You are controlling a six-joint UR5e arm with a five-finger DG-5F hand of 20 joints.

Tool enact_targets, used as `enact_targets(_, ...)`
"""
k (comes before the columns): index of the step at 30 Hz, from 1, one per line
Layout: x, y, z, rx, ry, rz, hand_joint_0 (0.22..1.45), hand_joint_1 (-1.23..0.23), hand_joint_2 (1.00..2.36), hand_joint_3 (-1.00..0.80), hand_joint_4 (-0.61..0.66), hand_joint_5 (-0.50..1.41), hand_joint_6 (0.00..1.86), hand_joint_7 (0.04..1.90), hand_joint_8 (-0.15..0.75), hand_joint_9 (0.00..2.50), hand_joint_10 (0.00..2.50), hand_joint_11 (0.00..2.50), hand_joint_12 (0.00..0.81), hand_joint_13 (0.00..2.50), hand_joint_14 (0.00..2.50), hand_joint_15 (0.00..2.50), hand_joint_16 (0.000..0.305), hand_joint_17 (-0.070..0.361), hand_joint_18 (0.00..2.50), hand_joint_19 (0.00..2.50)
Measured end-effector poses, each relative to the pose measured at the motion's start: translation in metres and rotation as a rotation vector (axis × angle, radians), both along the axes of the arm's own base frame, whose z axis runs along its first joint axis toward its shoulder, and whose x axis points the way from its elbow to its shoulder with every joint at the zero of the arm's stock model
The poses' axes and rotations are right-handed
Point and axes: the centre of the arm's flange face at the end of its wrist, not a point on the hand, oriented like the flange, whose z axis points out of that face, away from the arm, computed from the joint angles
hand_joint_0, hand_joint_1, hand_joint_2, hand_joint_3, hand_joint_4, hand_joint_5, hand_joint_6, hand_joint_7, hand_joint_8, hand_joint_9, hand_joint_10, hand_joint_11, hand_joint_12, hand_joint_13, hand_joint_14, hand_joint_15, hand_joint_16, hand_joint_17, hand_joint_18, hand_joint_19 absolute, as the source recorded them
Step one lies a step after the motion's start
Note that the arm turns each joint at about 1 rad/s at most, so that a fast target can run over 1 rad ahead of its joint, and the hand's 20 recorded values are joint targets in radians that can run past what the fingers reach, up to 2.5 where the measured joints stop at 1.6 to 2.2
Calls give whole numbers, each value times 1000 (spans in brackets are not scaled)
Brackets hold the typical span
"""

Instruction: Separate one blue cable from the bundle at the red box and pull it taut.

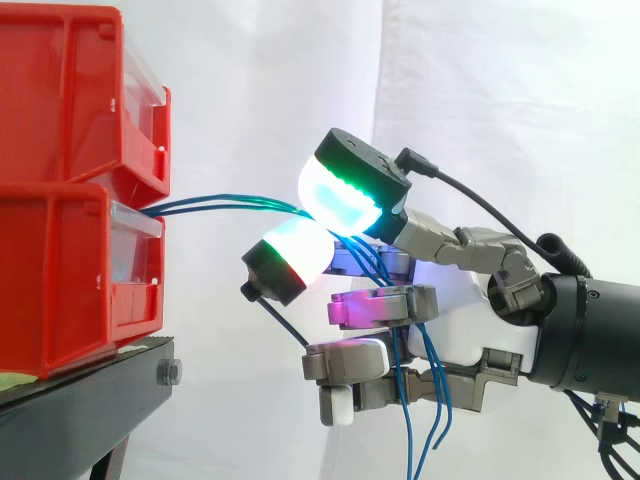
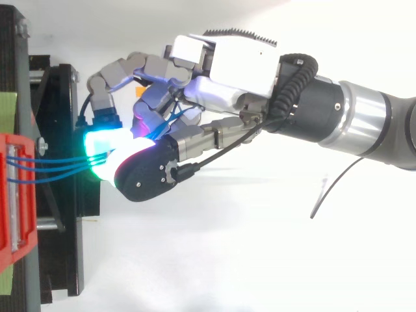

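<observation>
- While the blue cables (image 1: pixel 220 205) fan out of the front of the red box (image 1: pixel 60 280), right at the seam under the upper red bin (image 1: pixel 60 90), the hand (image 1: pixel 450 320) sits near them, out beyond the edge of the black stand (image 1: pixel 90 390).
- Two glowing pads (image 1: pixel 345 195) are closed together on the strands, green-white above and white with a red rim below. That's a pinch, fingers curled.
- More than one strand goes into that pinch. Whether a single one is isolated in there, I can't tell.
- Past the pads, the strands thread down between the lower fingers and dangle loose beneath the hand.
- From above, the span from box to pads runs nearly straight with a slight bow. Close to taut, I'd judge.
- Handling: these look thin, light and floppy, probably smooth-jacketed and prone to sliding. They want a firm pad-to-pad squeeze, not a loose wrap.
- Best hold, to my eye, is on the open span near the box, where the strands spread apart and one can be picked clear of its neighbours.
- Risk: pull with all of them pinched and the whole bundle comes along.
</observation>
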Motion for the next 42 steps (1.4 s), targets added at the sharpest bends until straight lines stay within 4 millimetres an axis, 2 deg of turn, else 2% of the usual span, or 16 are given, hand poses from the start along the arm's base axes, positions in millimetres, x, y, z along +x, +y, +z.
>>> enact_targets(1, 0, 0, 0, 0, 0, 0, 707, -866, 1019, -231, -88, -200, 895, 1258, 254, 968, 1508, 2146, 364, 1094, 22, 1604, 51, 115, 838, 892)
enact_targets(3, 0, 0, 0, 0, 0, 0, 758, -954, 1002, -466, -49, -199, 892, 1247, 245, 942, 1482, 2172, 357, 1056, 25, 1586, 52, 117, 809, 838)
enact_targets(6, 0, 0, 0, 0, 0, 1, 748, -959, 1000, -500, -50, -197, 891, 1259, 246, 938, 1436, 2210, 365, 1001, 29, 1519, 54, 121, 798, 769)
enact_targets(10, 0, 0, 0, 0, 0, 1, 563, -1011, 1000, -500, -39, -197, 892, 1243, 253, 934, 1451, 2195, 373, 996, 29, 1515, 55, 124, 790, 781)
enact_targets(12, 0, 0, 0, 0, 0, 0, 440, -931, 1000, -500, 2, -195, 891, 1155, 290, 930, 1646, 2030, 427, 1043, 24, 1492, 62, 140, 851, 786)
enact_targets(14, 0, 0, 0, 0, 0, 0, 411, -851, 1000, -500, 29, -194, 888, 1130, 310, 949, 1712, 1955, 452, 1086, 20, 1484, 66, 148, 894, 782)
enact_targets(15, 0, -1, 0, 0, 0, 0, 392, -750, 1000, -500, 40, -192, 886, 1106, 322, 958, 1765, 1902, 470, 1106, 20, 1492, 69, 155, 918, 779)
enact_targets(16, 0, -1, 0, 0, 0, 0, 392, -740, 1000, -500, 39, -192, 886, 1101, 322, 961, 1759, 1909, 469, 1108, 20, 1492, 69, 155, 921, 778)
enact_targets(20, 0, -1, 0, 0, 0, 0, 457, -525, 1000, -500, 15, -183, 869, 1136, 300, 1028, 1612, 1991, 423, 1130, 21, 1493, 63, 141, 898, 829)
enact_targets(24, 0, -1, 0, 0, 1, 0, 572, -503, 1000, -500, -18, -181, 859, 1204, 246, 1053, 1402, 2179, 370, 1116, 25, 1531, 54, 121, 844, 884)
enact_targets(26, 0, 0, -1, 0, 1, 1, 639, -615, 1004, -443, -46, -177, 867, 1232, 249, 1064, 1399, 2183, 348, 1129, 26, 1535, 52, 117, 843, 891)
enact_targets(29, 0, 0, 0, 0, 0, 1, 643, -760, 1018, -244, -33, -179, 866, 1317, 254, 1062, 1400, 2217, 355, 1136, 25, 1550, 52, 118, 852, 896)
enact_targets(31, 0, -1, 0, 0, 0, 1, 654, -801, 1020, -206, -43, -179, 865, 1364, 253, 1056, 1445, 2189, 349, 1136, 25, 1557, 52, 118, 856, 888)
enact_targets(36, 0, 0, 0, 0, 0, 2, 756, -913, 1016, -314, -124, -188, 899, 1335, 243, 1020, 1490, 2162, 351, 1109, 26, 1561, 52, 117, 832, 845)
enact_targets(39, 0, 0, 0, 0, 0, 1, 828, -931, 1000, -500, -166, -183, 909, 1283, 224, 1001, 1447, 2185, 353, 1082, 26, 1558, 51, 114, 798, 834)
enact_targets(42, 0, 0, 0, 0, 0, 1, 810, -937, 1000, -500, -162, -179, 910, 1261, 224, 996, 1433, 2173, 355, 1072, 28, 1545, 50, 113, 812, 800)
